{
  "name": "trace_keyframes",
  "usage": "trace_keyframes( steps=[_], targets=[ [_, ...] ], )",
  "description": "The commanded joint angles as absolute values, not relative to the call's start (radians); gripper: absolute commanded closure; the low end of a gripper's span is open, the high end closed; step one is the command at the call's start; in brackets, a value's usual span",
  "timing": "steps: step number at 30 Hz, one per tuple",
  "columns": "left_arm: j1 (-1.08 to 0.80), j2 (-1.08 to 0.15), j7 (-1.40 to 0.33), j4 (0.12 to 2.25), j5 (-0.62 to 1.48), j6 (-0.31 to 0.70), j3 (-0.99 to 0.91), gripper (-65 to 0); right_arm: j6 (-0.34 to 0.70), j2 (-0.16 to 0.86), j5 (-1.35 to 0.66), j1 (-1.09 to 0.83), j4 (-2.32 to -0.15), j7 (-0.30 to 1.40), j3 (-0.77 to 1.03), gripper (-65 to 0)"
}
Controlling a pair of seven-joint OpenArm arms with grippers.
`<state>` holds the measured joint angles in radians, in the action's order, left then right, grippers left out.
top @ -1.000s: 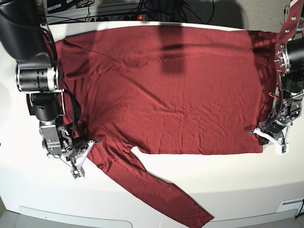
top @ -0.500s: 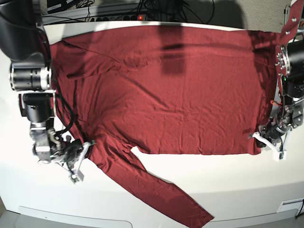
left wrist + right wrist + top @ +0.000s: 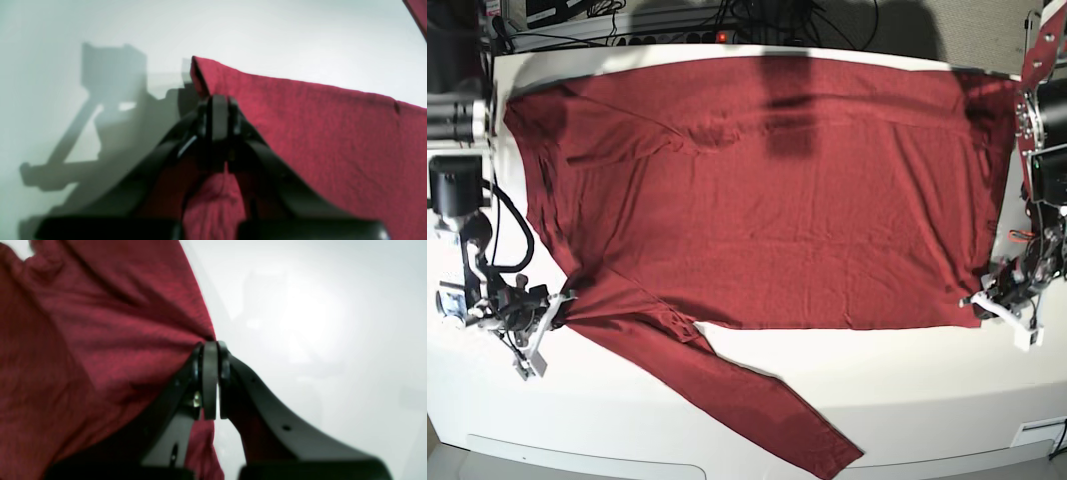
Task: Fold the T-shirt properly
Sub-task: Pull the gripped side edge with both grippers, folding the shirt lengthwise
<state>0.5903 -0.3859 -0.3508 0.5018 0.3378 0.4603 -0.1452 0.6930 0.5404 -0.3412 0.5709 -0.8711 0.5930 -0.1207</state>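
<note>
T-shirt [image 3: 767, 190] here is a big maroon long-sleeved one, spread flat over most of the white table [image 3: 897, 400], with one sleeve trailing diagonally toward the near edge. Left gripper [image 3: 985, 300] is clamped tight on the hem corner at the base view's right; its wrist cam shows the corner poking up just past the closed tips. Right gripper [image 3: 562, 303] is pinched shut on the shirt's edge at the other side, near where that sleeve starts, fabric bunching into the tips. Some wrinkles across the body.
</note>
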Motion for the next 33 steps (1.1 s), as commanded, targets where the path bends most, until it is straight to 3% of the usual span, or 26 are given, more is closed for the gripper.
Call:
trace_keyframes(
  steps=[1,9,14,23,33],
  targets=[
    [0.601,-0.402,-0.336,0.54,0.373,0.468,-0.148,0.0,0.698,0.569,-0.38,0.579,-0.929,0.583,-0.115,0.0],
    [0.338,-0.403,-0.367,0.989,0.421,0.458,-0.15,0.0,0.698,0.665,-0.567,0.384,-1.228,0.64,-0.108,0.0],
    [0.189,-0.45,-0.367,1.236,0.423,0.333,-0.16,0.0,0.698,0.71,-0.634,0.28,-1.33,0.659,-0.027,0.0],
    [0.035,-0.532,-0.387,1.398,0.476,0.316,-0.165,0.0,0.698,0.709,-0.685,0.083,-1.494,0.7,0.147,0.0],
    [-0.061,-0.534,-0.387,1.509,0.484,0.314,-0.247,0.0,0.698,0.703,-0.718,-0.069,-1.604,0.704,0.289,0.0]
  ],
)
